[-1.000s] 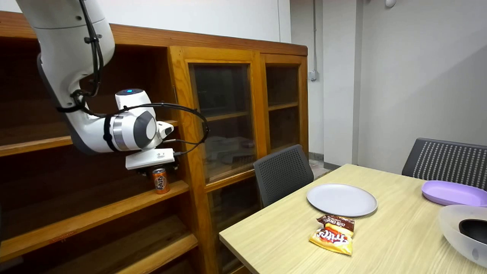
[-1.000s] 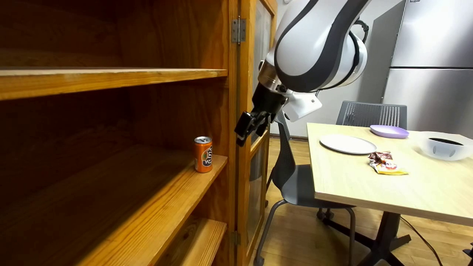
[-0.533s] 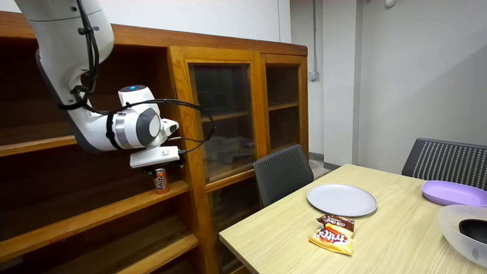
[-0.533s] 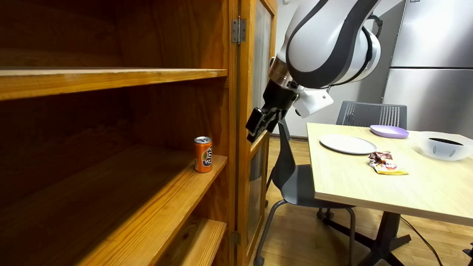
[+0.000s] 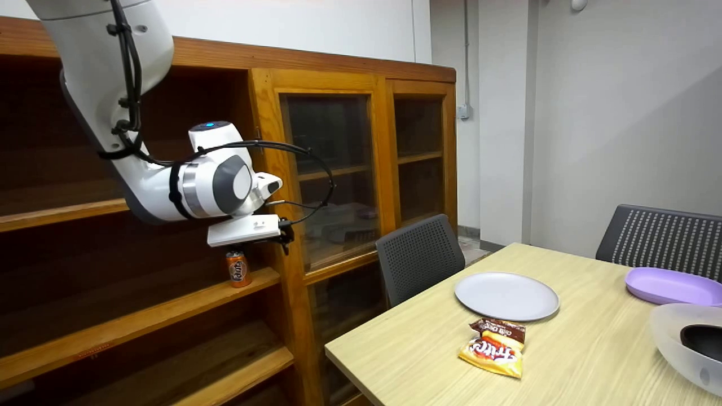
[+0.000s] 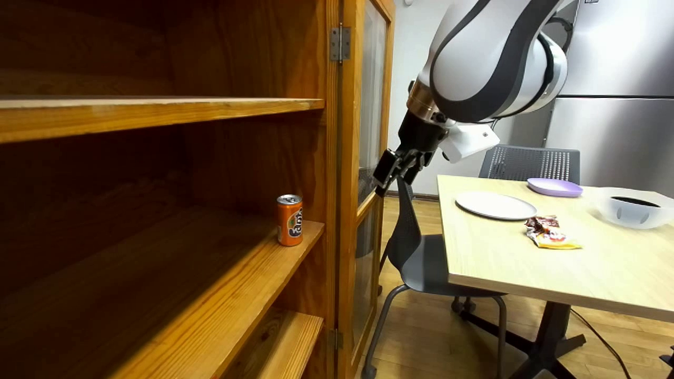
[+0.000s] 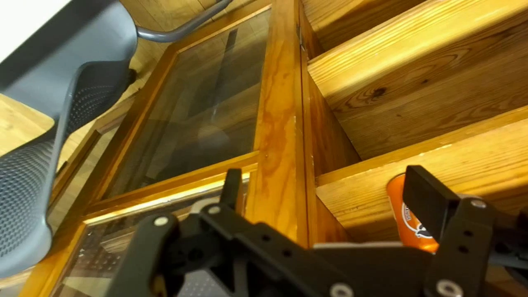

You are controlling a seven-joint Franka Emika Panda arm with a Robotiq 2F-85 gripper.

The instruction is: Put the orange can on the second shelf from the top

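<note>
In an exterior view, an orange Fanta can (image 5: 238,270) stands upright on the second shelf from the top (image 5: 141,321) of a bookcase (image 5: 214,53); a snack packet (image 5: 497,347) and grey plate (image 5: 507,296) lie on the table (image 5: 417,344). In an exterior view, its top shows silver, and the end effector (image 6: 396,177) hangs clear of it. The wrist view shows the end effector's fingers (image 7: 427,198) spread apart, one partly covering the can.

An orange Fanta can (image 6: 290,222) stands upright near the front edge of a wooden bookcase shelf (image 6: 229,297). The black Robotiq gripper (image 6: 397,177) hangs tilted downward, apart from the can. On the light wooden table (image 6: 516,266) are a round plate (image 6: 496,205), a shallow purple dish (image 6: 554,187), a snack packet (image 6: 552,235) and a translucent bowl (image 6: 629,217).
</note>
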